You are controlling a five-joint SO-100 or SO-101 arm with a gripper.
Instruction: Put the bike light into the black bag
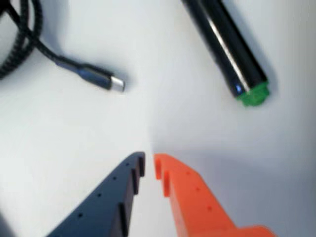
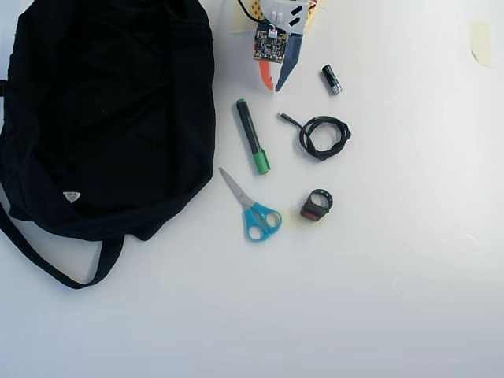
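Observation:
In the overhead view the bike light (image 2: 316, 206), a small black block with a red face and a ring strap, lies on the white table right of centre. The black bag (image 2: 110, 110) fills the left side, its strap trailing toward the bottom left. My gripper (image 2: 274, 87) is at the top centre, well above the light and just right of the bag. Its orange and dark blue fingers stand almost together with nothing between them, as the wrist view also shows for the gripper (image 1: 149, 165). Neither the light nor the bag appears in the wrist view.
A black marker with a green cap (image 2: 252, 138) (image 1: 227, 44) lies below the gripper. A coiled black cable (image 2: 323, 135), its plug (image 1: 101, 79), blue-handled scissors (image 2: 253, 211) and a small black and silver cylinder (image 2: 331, 79) lie around it.

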